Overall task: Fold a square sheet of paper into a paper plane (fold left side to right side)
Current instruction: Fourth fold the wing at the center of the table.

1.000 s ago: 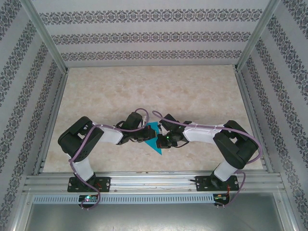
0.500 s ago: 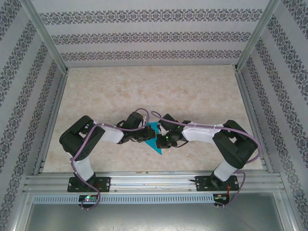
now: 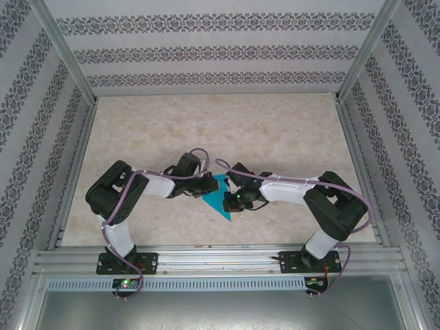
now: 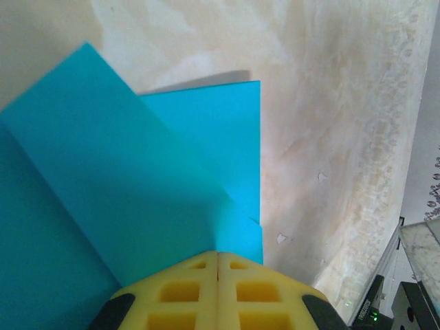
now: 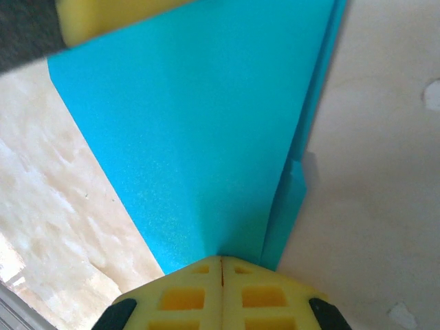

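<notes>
Marbled tabletop (image 3: 275, 130) holds plain teal paper (image 3: 220, 199), touched by left tool (image 4: 218, 256), right tool (image 5: 221, 260).

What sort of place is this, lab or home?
Probably a lab robot cell: aluminium frame around wallpaper-patterned walls, marble-look tabletop, left arm and right arm bolted to a rail, teal paper between them.

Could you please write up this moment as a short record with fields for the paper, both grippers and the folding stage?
paper: square sheet of paper, teal, creased into a pointed shape with overlapping flaps, flat on the table
left gripper: shut, tips on the paper's edge
right gripper: shut, tips on the paper's narrowing end
arms: meet over the paper from either side
stage: partly folded, not yet a finished plane
</notes>
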Robot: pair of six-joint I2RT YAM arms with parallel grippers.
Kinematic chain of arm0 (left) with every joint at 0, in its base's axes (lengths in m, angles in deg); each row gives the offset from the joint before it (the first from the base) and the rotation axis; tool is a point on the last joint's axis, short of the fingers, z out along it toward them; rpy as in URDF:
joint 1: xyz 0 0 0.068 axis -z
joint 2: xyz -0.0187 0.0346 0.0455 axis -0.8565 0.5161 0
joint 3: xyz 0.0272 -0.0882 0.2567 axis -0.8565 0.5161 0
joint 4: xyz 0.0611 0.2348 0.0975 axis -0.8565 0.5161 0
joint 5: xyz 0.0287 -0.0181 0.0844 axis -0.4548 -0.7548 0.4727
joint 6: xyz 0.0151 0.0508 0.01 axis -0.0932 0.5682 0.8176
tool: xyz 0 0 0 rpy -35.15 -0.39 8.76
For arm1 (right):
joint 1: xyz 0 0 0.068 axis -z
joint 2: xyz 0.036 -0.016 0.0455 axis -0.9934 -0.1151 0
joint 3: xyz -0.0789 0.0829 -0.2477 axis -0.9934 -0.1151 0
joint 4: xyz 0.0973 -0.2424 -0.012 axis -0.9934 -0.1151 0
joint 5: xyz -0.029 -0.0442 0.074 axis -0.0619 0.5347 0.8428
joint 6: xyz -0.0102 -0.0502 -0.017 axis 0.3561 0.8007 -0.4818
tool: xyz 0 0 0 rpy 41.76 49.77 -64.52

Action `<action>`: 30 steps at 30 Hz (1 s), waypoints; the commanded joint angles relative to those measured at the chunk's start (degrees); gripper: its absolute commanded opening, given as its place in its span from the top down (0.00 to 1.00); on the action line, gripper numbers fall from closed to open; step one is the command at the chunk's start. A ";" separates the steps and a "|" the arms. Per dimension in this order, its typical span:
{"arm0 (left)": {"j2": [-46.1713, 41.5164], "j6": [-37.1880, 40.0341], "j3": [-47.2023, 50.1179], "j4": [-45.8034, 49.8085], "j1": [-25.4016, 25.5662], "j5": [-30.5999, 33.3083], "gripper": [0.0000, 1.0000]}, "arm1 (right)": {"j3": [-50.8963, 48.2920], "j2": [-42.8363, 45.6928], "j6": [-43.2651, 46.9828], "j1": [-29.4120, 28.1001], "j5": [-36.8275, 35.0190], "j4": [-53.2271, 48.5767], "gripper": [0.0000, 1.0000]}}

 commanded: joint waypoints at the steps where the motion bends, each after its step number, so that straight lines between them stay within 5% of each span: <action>1: 1.44 3.90 -1.21 3.52 -3.38 3.87 0.97 | -3.37 -4.64 0.84 -0.68 -6.98 -9.52 1.00; 22: 4.66 11.49 -9.18 11.99 -13.16 3.14 0.97 | -3.37 -4.20 0.29 -0.95 -7.25 -10.05 1.00; 30: -4.90 12.53 -4.65 11.19 -12.91 2.91 0.97 | -3.11 -3.72 -0.48 -0.95 -6.97 -8.87 1.00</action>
